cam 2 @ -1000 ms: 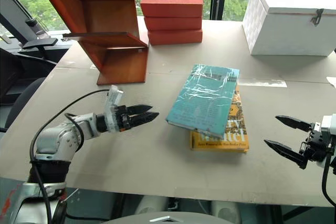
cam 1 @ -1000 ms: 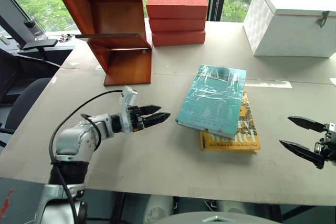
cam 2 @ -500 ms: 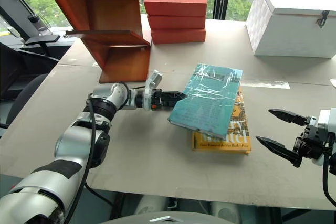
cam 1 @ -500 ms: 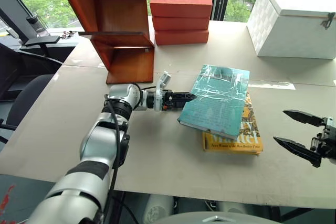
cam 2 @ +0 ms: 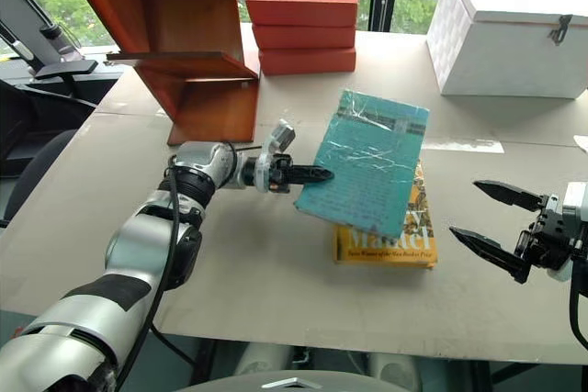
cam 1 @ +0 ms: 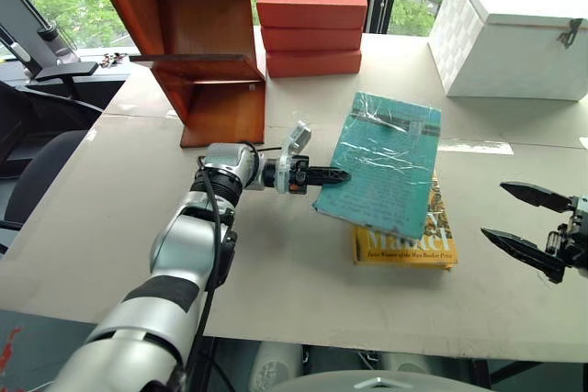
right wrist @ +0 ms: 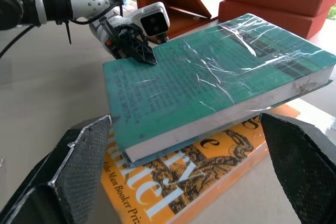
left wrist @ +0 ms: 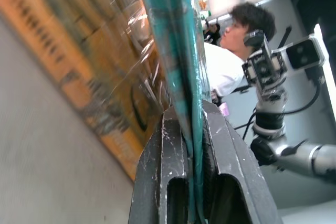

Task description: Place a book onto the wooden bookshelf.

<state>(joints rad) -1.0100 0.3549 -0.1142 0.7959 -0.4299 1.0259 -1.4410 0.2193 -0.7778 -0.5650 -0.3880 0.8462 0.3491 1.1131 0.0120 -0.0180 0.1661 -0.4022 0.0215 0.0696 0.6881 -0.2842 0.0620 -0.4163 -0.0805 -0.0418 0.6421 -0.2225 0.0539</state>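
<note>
1. So the left gripper is pinching the left edge of the book, jaws clenched right on the cover, as the left wrist view is showing.
2. That teal book is being lifted crooked off a yellow book on the table, well apart from the bookshelf at the back left.
3. The right gripper is hanging spread wide, holding nothing, off to the right.
4. Worry: it's grabbing just a thin edge, and that plastic wrap is looking slick, so the book could be slipping out or drooping on the lift.
5. Dragging might be shoving the yellow book too.
</note>
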